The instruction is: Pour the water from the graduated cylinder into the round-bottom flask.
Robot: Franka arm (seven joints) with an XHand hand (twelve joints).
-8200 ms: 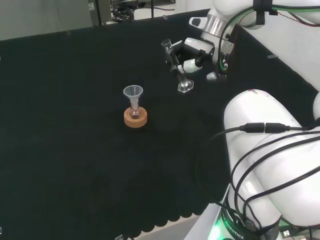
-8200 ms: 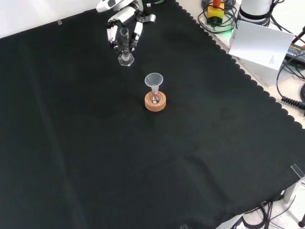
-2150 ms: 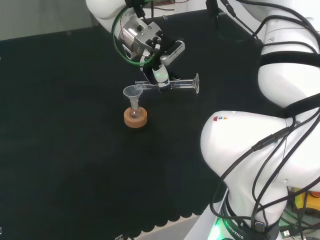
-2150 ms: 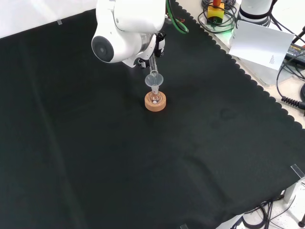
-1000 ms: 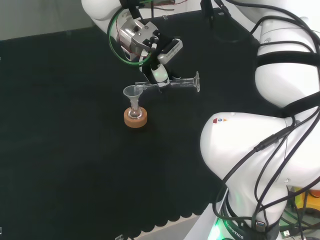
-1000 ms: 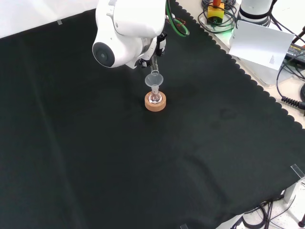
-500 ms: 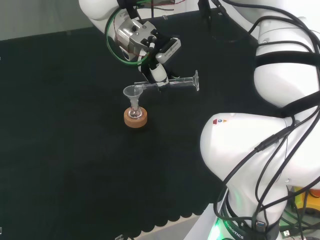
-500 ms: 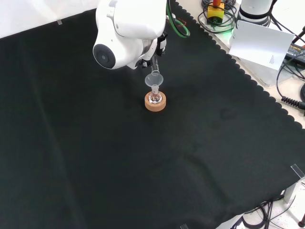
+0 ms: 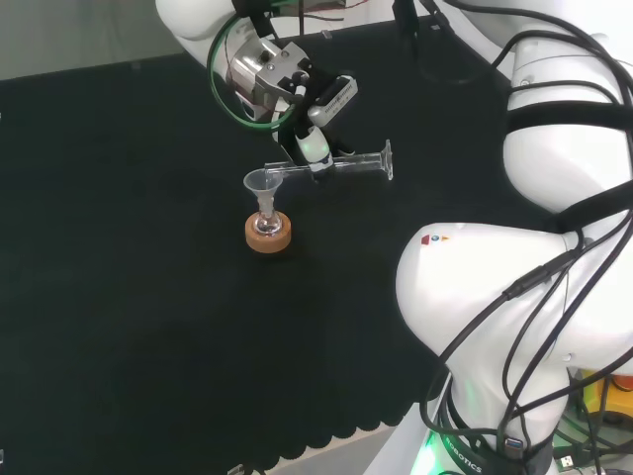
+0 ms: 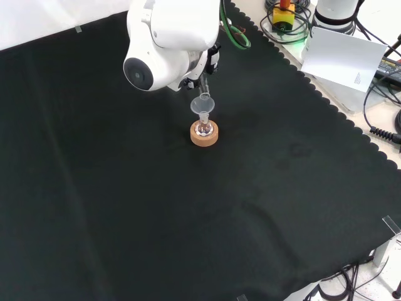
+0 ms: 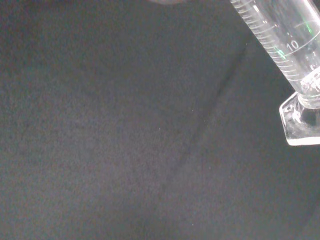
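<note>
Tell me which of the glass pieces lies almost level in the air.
The graduated cylinder, held by the hand, mouth at the funnel. The funnel and round-bottom flask stand upright on the cork ring.

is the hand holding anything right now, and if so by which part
Yes. The hand holds the graduated cylinder, gripped around the tube near its middle. The cylinder lies about level, its mouth over the funnel and its base pointing away.

Bare black cloth (image 10: 263, 200) lies open all around the lone funnel-topped flask (image 10: 203, 122).
</note>
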